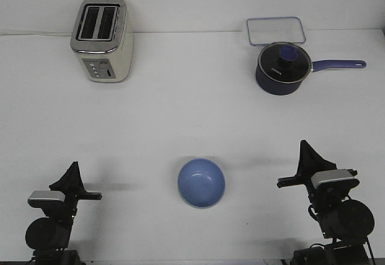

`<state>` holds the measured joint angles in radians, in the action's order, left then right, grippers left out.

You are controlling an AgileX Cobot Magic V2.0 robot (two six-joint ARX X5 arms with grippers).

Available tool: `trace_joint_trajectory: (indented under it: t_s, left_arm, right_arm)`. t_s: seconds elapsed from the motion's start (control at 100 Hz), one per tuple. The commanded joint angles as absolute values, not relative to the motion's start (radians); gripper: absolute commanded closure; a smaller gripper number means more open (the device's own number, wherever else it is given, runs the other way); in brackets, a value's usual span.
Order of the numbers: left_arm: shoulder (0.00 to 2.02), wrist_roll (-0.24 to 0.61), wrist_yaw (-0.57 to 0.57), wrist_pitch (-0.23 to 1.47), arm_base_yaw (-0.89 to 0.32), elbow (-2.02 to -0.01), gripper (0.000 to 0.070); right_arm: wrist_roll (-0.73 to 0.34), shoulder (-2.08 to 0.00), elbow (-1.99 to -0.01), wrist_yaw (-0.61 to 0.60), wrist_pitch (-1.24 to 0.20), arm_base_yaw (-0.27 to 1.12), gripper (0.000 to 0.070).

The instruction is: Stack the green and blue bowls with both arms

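A light periwinkle blue bowl [201, 182] sits upright and empty on the white table, near the front and midway between my arms. No green bowl shows in this view. My left gripper [71, 173] rests low at the front left, well to the left of the bowl. Its fingers point away from me and look closed together, holding nothing. My right gripper [308, 154] rests at the front right, well to the right of the bowl. Its fingers also look closed and empty. Neither gripper touches the bowl.
A silver two-slot toaster [102, 38] stands at the back left. A dark navy saucepan [281, 68] with a glass lid stands at the back right, its handle pointing right. A clear rectangular container lid [275, 30] lies just behind it.
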<state>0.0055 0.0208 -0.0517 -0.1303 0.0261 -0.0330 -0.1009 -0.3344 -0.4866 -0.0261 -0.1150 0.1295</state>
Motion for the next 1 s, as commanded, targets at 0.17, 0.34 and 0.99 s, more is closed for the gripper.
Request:
trace_joint_trajectory:
  t_s: [0.17, 0.34, 0.99]
  left_arm:
    - [0.004, 0.028, -0.051, -0.142, 0.027, -0.014, 0.0685]
    - [0.004, 0.028, -0.051, -0.142, 0.027, -0.014, 0.0685]
    - [0.004, 0.028, -0.051, -0.143, 0.027, -0.014, 0.0685]
  right_arm:
    - [-0.041, -0.334, -0.487, -0.022, -0.103, 0.131, 0.0700]
    - [0.105, -0.271, -0.439, 0.028, -0.099, 0.109, 0.0700]
    - [0.319, -0.001, -0.013, 0.030, 0.034, 0.045, 0.0700]
